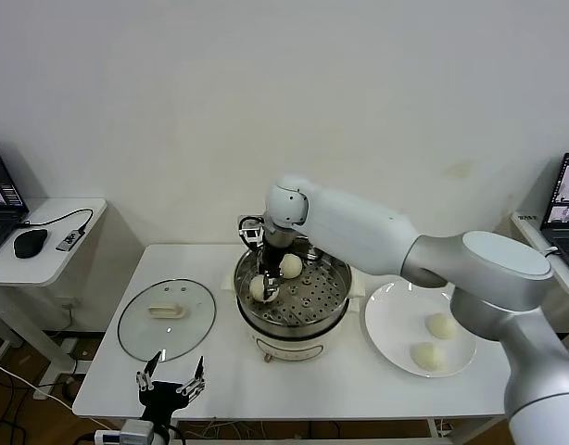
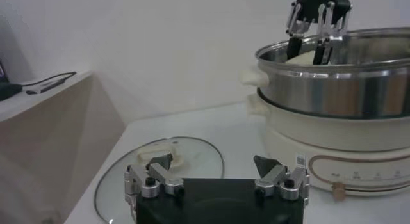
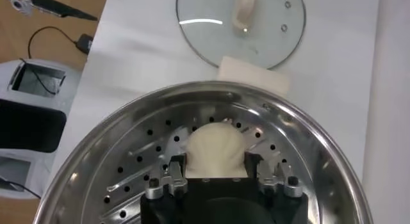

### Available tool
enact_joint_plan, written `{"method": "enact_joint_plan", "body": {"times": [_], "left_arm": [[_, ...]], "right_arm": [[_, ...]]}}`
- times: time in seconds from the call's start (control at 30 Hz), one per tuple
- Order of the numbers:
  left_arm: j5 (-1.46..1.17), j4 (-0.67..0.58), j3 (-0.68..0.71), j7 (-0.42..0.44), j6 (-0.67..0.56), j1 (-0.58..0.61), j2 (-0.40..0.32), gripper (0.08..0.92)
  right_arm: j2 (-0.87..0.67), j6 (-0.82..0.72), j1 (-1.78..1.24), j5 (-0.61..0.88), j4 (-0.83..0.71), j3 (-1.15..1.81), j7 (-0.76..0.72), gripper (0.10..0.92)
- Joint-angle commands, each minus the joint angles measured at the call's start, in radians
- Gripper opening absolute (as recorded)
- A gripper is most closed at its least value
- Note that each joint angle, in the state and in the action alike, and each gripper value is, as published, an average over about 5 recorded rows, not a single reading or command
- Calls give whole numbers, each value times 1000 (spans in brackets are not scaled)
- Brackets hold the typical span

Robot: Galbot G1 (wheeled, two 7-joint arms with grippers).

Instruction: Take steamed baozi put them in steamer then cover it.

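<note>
At frame centre, the right pincer (image 1: 263,281) stands jaws apart astride a cream-white dough bun (image 3: 216,152) resting on the shiny steel steamer's (image 1: 333,311) perforated tray, evidently releasing it, while the left pincer (image 1: 170,379) waits open, lower left.

A: What's behind the white rectangular table (image 1: 220,371)?
B: A plain off-white wall (image 1: 266,93). A smaller white side table (image 1: 44,260) stands to its left, carrying a black computer mouse (image 1: 31,243).
A: And the floor?
B: Brown wooden floor (image 1: 16,408), with cables trailing across it.
</note>
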Motion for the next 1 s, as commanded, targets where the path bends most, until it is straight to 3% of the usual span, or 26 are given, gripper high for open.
{"method": "enact_joint_plan", "body": {"times": [0.03, 0.13, 0.4, 1.0], "left_arm": [[0, 3, 0, 0, -1, 0, 0, 823], [0, 5, 1, 0, -1, -1, -1, 823], [1, 3, 2, 1, 0, 1, 1, 823], [-2, 3, 2, 10, 12, 0, 14, 823]], "right_arm": [[8, 2, -15, -7, -9, 9, 11, 766], [-5, -1, -14, -4, 0, 21, 13, 812], [-129, 23, 54, -11, 109, 45, -59, 823], [-688, 168, 147, -116, 431, 38, -196, 823]]}}
